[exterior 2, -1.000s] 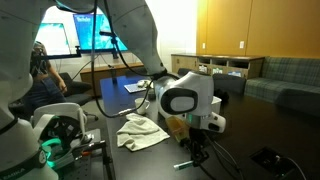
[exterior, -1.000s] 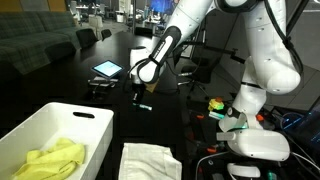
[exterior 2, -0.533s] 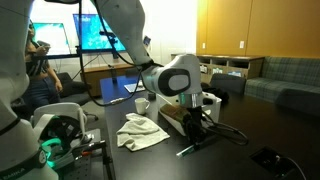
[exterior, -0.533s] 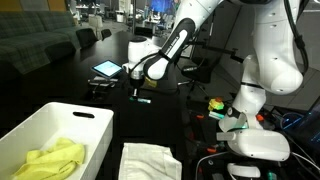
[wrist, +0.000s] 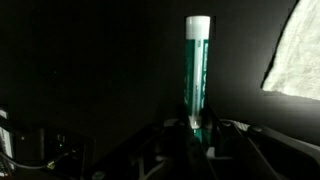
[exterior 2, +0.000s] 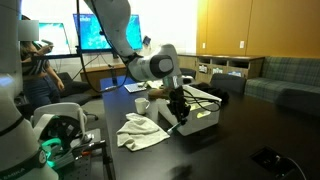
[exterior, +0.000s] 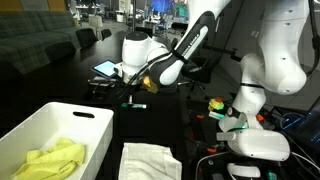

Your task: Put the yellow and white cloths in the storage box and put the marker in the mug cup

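In the wrist view the teal marker [wrist: 198, 72] with a white cap sticks straight out from my gripper [wrist: 197, 128], which is shut on its lower end. In an exterior view the gripper [exterior: 130, 92] hangs above the dark table, beyond the white storage box [exterior: 95, 122]. The yellow cloth [exterior: 48, 160] lies inside that box. The white cloth [exterior: 150, 160] lies crumpled on the table beside the box and also shows in another exterior view [exterior 2: 140, 131]. There a white mug cup [exterior 2: 141, 105] stands just left of the gripper [exterior 2: 174, 108].
A lit tablet [exterior: 107, 69] lies on the table behind the gripper. The robot's base with cables and coloured bits [exterior: 245, 135] stands on one side. Monitors [exterior 2: 100, 30] and a standing person [exterior 2: 30, 60] are in the background.
The gripper has lifted the marker off the table and carried it up and sideways, toward the mug. The cloths and box have not moved.
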Robot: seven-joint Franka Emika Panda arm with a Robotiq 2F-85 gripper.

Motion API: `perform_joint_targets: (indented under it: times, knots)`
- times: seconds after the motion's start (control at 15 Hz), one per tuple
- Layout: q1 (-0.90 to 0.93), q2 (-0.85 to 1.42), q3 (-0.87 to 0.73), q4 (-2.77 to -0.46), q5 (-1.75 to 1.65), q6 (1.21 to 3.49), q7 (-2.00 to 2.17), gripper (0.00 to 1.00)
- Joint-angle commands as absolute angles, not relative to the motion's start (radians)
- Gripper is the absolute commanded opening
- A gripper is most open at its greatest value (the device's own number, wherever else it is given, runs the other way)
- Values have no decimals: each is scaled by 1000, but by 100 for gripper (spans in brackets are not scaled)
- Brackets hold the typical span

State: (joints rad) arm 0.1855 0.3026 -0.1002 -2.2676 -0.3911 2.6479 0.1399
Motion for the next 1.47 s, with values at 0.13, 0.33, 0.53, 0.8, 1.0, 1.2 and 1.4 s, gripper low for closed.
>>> perform_joint_targets:
  times: [0.13,0.33,0.53,0.8,1.0,1.2,1.4]
  knots:
    - [258,231,-35,-2296,-479,2610,206,11]
    - [280,210,7,-2299,-506,2593,205,11]
    - [299,215,52,-2274,-513,2586,188,11]
    - [309,257,109,-2208,-483,2607,152,11]
    - [312,280,136,-2172,-472,2646,143,11]
    - [329,313,146,-2135,-472,2689,167,11]
    - [361,346,144,-2108,-477,2719,184,11]
